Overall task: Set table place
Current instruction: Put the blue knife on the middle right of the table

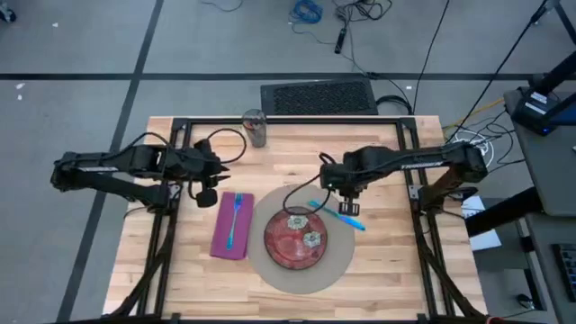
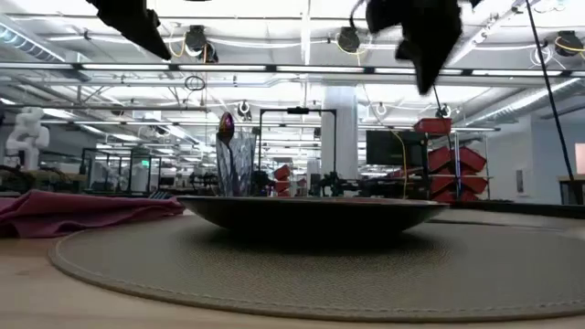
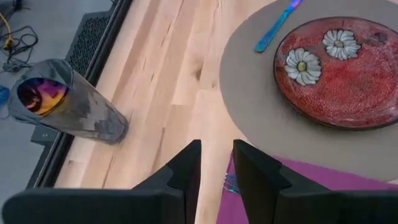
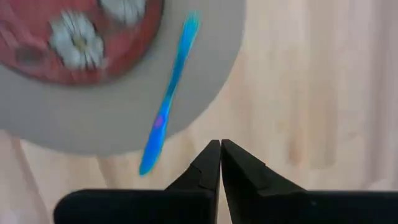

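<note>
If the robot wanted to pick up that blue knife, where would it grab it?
Probably mid-handle, from straight above. The blue knife lies flat, half on the round mat, half on the table, so the right claw should straddle its narrow width.

Red plate on round mat; fork on purple napkin; glass.

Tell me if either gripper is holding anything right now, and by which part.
Nothing is held. The right gripper is shut and empty beside the blue knife; the left gripper is open and empty.
</note>
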